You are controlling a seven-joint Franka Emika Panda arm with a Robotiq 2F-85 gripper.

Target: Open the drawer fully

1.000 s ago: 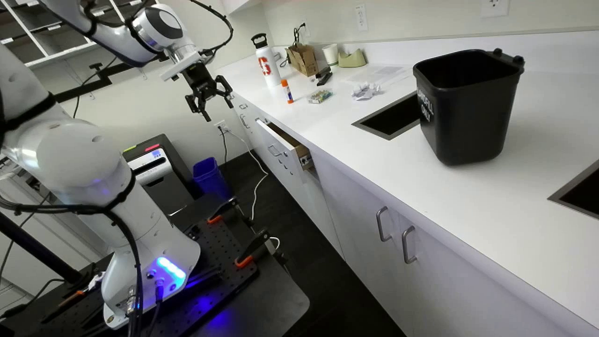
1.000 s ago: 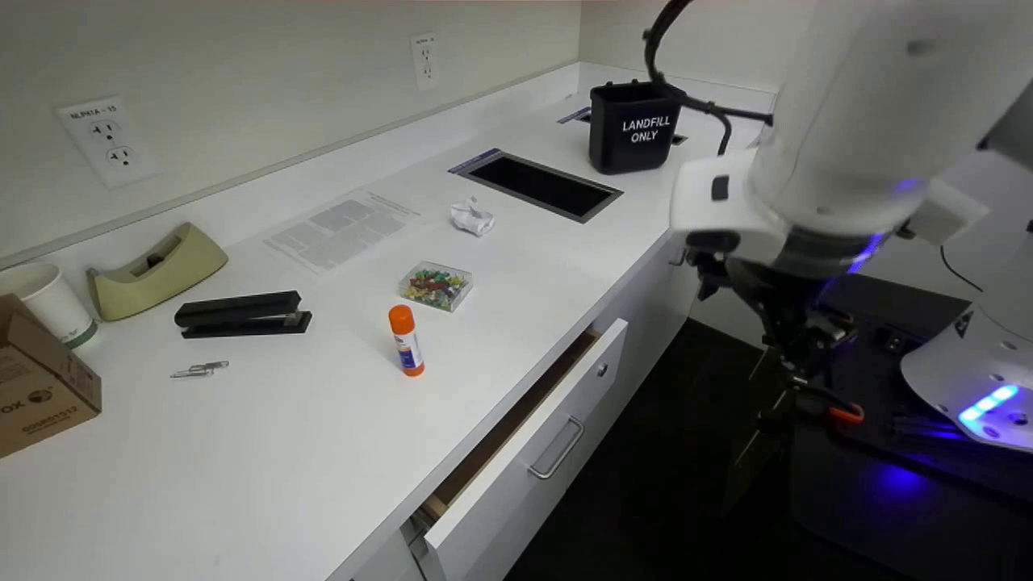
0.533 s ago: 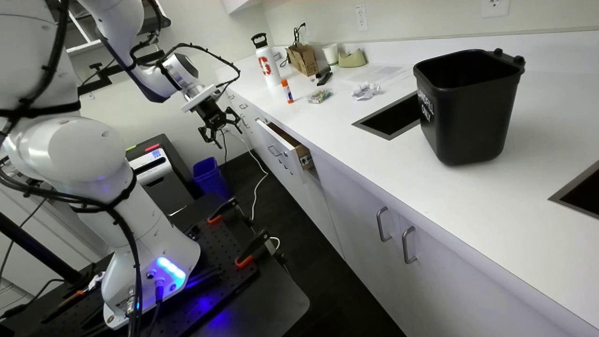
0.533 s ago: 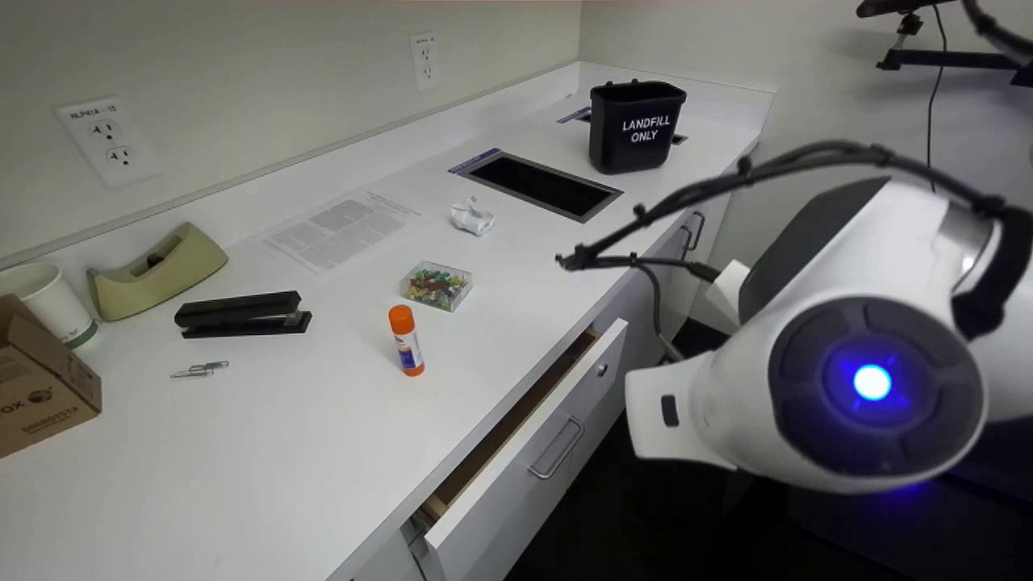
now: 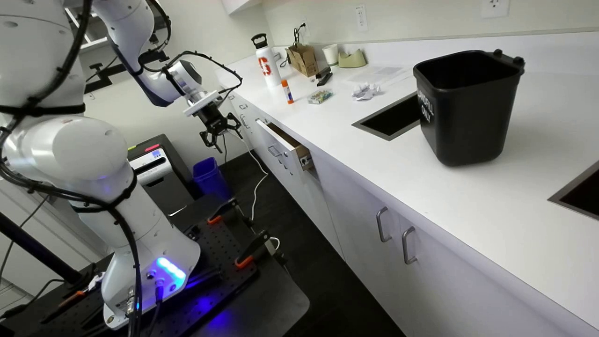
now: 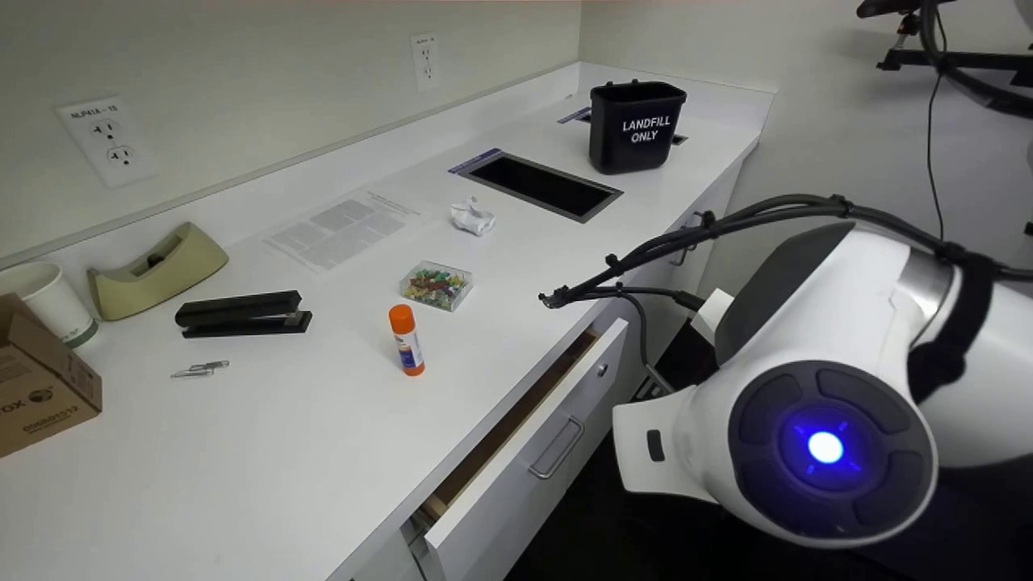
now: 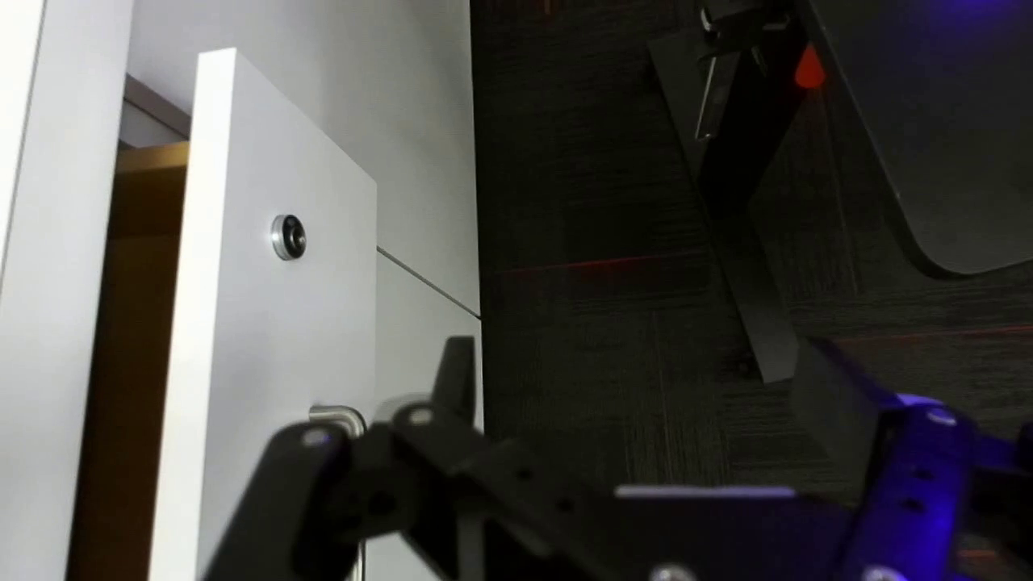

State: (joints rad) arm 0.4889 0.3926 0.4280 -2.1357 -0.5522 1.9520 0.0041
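Note:
The drawer stands partly out of the counter front. Its white front shows in an exterior view, and it shows in an exterior view with a tan wooden inner side. Its silver bar handle is horizontal. In the wrist view the drawer front is at left, with a round lock. The handle is partly hidden by a gripper finger. My gripper is open and empty, in front of and above the drawer, apart from it. In the wrist view my gripper has wide-spread fingers over the floor.
The white counter bears a glue stick, a pin box, a stapler and a black bin. Cabinet doors with vertical handles stand nearer that camera. The robot's dark table faces the drawer.
The arm has swung down and toward the counter, lowering the open gripper from above to near the drawer's level. In the last half second it moved only slightly. The drawer has not moved.

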